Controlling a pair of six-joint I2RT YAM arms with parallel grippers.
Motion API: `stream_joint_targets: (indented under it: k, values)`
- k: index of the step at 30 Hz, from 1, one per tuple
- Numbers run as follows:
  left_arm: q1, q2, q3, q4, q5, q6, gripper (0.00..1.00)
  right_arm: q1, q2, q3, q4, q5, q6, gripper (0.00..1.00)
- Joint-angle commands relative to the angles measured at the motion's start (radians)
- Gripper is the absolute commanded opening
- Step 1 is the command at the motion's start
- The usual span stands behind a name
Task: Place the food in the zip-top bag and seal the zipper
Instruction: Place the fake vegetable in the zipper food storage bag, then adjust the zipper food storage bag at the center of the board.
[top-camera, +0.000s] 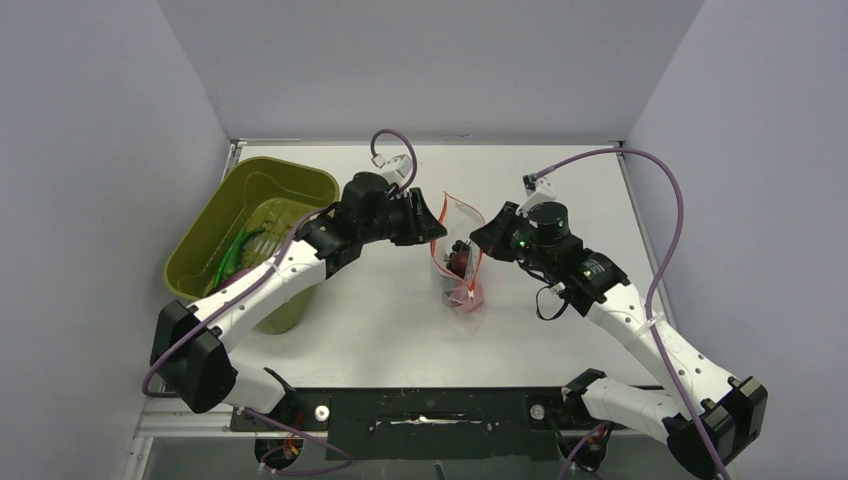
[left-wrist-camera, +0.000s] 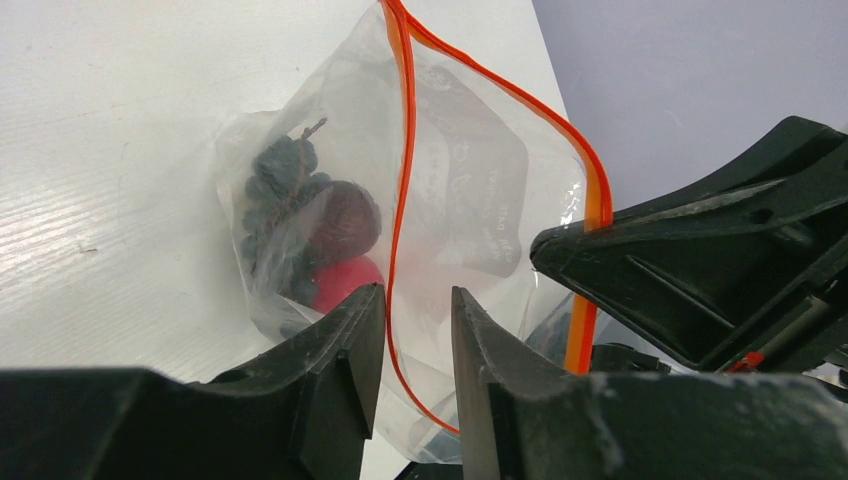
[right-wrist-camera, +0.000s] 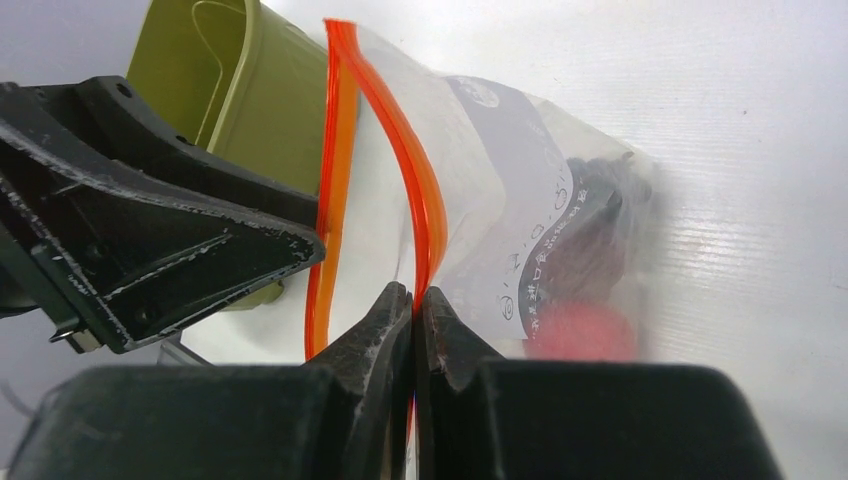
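The clear zip-top bag (top-camera: 455, 255) stands mid-table with its mouth open. It holds a dark purple grape bunch (left-wrist-camera: 280, 195), a brown round piece (left-wrist-camera: 345, 220) and a red round piece (left-wrist-camera: 345, 280). My left gripper (top-camera: 430, 225) is at the bag's left mouth edge. In its wrist view the left gripper (left-wrist-camera: 418, 300) is open, with the orange-red zipper (left-wrist-camera: 403, 150) running through the gap. My right gripper (top-camera: 482, 235) is at the right mouth edge. In its wrist view the right gripper (right-wrist-camera: 420, 300) is shut on the zipper strip (right-wrist-camera: 410, 180).
The olive-green tub (top-camera: 195, 255) stands at the left, under my left arm, with green pieces (top-camera: 235, 255) inside. It also shows in the right wrist view (right-wrist-camera: 230, 90). The enclosure's walls rise at the left, back and right.
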Motion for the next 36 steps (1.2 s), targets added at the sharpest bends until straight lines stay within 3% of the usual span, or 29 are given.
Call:
stream_joint_targets:
  k: [1,3,6,8,11,15,19,30,33,36]
  values:
    - [-0.004,0.023,0.013,0.088,0.028,0.008,0.37,-0.006,-0.038,0.013,0.048,-0.007,0.003,0.00]
    - [-0.003,0.026,-0.001,0.108,0.036,-0.005,0.36,-0.006,-0.038,0.010,0.046,-0.009,0.006,0.00]
    - [-0.004,0.020,-0.007,0.111,0.020,-0.017,0.12,-0.006,-0.039,0.010,0.043,-0.014,0.006,0.01]
    - [-0.004,0.009,-0.008,0.118,0.010,-0.021,0.00,-0.006,-0.038,0.029,0.012,0.003,-0.010,0.07]
    - [-0.004,-0.008,-0.007,0.146,0.018,-0.028,0.00,-0.007,-0.042,0.063,-0.053,0.049,-0.036,0.09]
    - [-0.003,-0.024,0.015,0.200,0.046,-0.032,0.00,-0.009,-0.062,0.089,-0.091,0.087,-0.066,0.00]
    - [-0.004,-0.037,0.063,0.188,0.036,-0.009,0.00,-0.009,-0.081,0.118,-0.119,0.120,-0.080,0.00]
    - [-0.002,-0.005,0.064,0.160,0.048,0.033,0.00,-0.008,-0.082,0.055,-0.075,0.073,-0.047,0.00]
    - [0.001,-0.001,0.083,0.105,0.040,0.052,0.08,-0.010,-0.073,0.057,-0.077,0.069,-0.047,0.00]
    - [0.004,-0.014,0.105,0.043,0.007,0.083,0.27,-0.009,-0.077,0.042,-0.052,0.051,-0.040,0.00]
